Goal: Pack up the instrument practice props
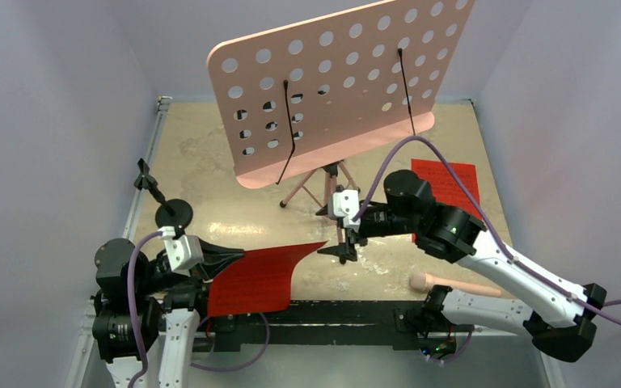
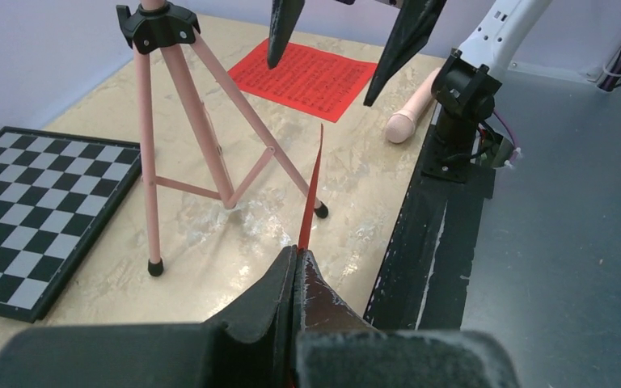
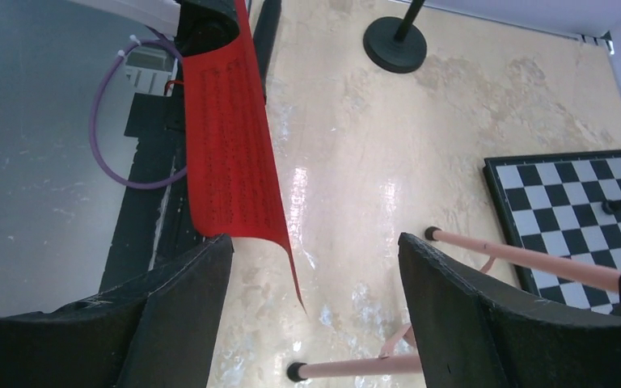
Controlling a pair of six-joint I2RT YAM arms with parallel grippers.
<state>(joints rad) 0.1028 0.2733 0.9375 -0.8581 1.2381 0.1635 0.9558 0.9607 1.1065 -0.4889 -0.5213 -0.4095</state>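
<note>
The pink music stand stands mid-table, its perforated desk [image 1: 331, 81] above thin tripod legs [image 1: 323, 182]. My left gripper [image 1: 238, 257] is shut on the left corner of a red printed sheet [image 1: 263, 275] and holds it off the table; it is edge-on in the left wrist view [image 2: 314, 182]. My right gripper [image 1: 341, 252] is open and empty just past the sheet's free corner [image 3: 230, 137], beside a tripod leg [image 3: 525, 259]. A second red sheet [image 1: 449, 182] lies flat at the right. The peach tube [image 1: 453, 284] lies near the front right. The black peg stand [image 1: 174, 212] is at the left.
A black-and-white chessboard [image 2: 40, 210] lies on the table behind the tripod, hidden by the desk in the top view. A black rail [image 1: 331, 311] runs along the near table edge. Purple walls close in the left, back and right sides.
</note>
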